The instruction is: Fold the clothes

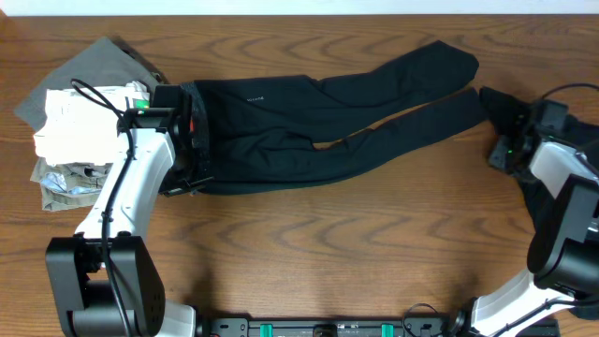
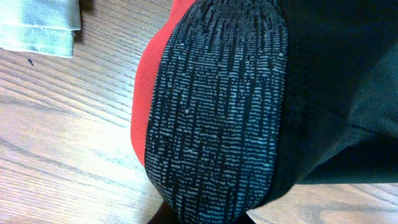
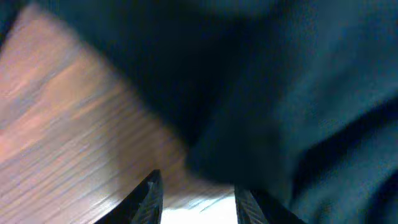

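Black trousers [image 1: 309,122]: flat on surface [image 1: 309,234], upper centre, waistband [image 2: 211,112] at left. Left fingers [image 1: 190,105] clenched on waistband; right fingers [image 3: 151,193] parted, empty, at another dark cloth, far right. Advice: pinch both hems squarely, cloth taut.

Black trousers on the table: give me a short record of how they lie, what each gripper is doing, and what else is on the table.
trousers: stretched out on the wooden table, waistband left, legs running right
waistband: grey, edged red, bunched
left gripper: shut on the waistband
right gripper: at another dark cloth, right of the leg ends, jaws apart, nothing visible between them
pile of clothes: beside the waistband, far left
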{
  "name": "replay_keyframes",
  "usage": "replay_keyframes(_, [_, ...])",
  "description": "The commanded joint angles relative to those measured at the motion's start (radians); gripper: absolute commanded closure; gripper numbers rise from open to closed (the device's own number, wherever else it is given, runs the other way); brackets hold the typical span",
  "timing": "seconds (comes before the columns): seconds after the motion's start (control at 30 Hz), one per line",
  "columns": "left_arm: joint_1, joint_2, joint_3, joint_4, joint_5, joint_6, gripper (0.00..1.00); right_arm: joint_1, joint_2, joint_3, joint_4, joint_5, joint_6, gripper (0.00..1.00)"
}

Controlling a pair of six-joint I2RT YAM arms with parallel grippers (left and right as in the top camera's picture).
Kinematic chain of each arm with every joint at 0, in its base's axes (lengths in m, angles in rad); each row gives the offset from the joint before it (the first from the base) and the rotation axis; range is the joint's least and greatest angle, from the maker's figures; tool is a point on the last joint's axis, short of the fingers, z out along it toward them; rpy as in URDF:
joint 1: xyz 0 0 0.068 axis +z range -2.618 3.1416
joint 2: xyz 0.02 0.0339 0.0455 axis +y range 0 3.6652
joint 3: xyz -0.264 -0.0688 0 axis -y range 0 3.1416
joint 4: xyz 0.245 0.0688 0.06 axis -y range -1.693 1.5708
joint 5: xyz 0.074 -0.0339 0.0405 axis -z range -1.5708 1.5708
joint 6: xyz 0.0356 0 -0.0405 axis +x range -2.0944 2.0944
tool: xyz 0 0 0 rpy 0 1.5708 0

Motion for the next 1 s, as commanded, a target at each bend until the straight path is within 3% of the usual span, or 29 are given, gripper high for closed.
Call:
replay_keyframes(0.0, [0.000,0.000,-0.005,-0.002,-0.022,-0.006,0.94,-0.056,0.016,0.004,0.034,0.114,-0.040,0.61])
replay_keyframes(0.2, [0.000,0.000,-0.005,-0.002,-0.022,-0.006,0.94,-0.176,0.016,0.004,0.063,0.285,0.014,0.58])
replay_keyframes(0.33, [0.000,0.000,-0.005,-0.003,-0.022,-0.006,0.94,-0.249,0.015,0.004,0.053,0.295,0.081,0.53])
replay_keyframes(0.63, [0.000,0.000,-0.005,-0.006,-0.022,-0.006,0.94,-0.239,0.008,0.037,0.089,-0.130,0.053,0.51])
replay_keyframes(0.83, [0.000,0.000,-0.005,-0.006,-0.022,-0.006,0.94,-0.145,-0.065,0.056,0.085,-0.400,-0.082,0.53])
replay_keyframes(0.97, [0.000,0.000,-0.005,-0.006,-0.022,-0.006,0.94,-0.081,-0.114,0.056,0.103,-0.414,-0.119,0.53])
